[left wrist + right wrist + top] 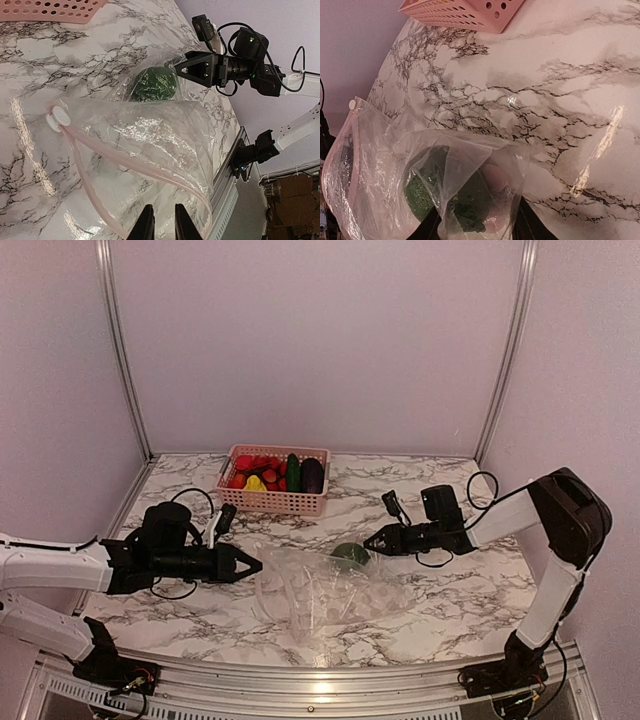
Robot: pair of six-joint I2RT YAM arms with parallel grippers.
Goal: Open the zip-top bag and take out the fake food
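The clear zip-top bag (330, 595) lies crumpled on the marble table between my grippers, its pink zip strip (150, 172) parted. One dark green fake food piece (350, 555) sits inside the bag's far end; it also shows in the left wrist view (152, 85) and the right wrist view (427, 192). My left gripper (255, 565) is narrowly open and empty at the bag's mouth (164, 227). My right gripper (372, 540) is open, its fingers straddling the bag's closed end and the green piece (476, 227). Other fake food fills the pink basket.
The pink slotted basket (275, 503) stands at the back centre, holding red and yellow pieces, a green cucumber (293, 470) and a purple eggplant (313, 476). A white zip slider (59, 116) sits at one end of the strip. Metal rails edge the table.
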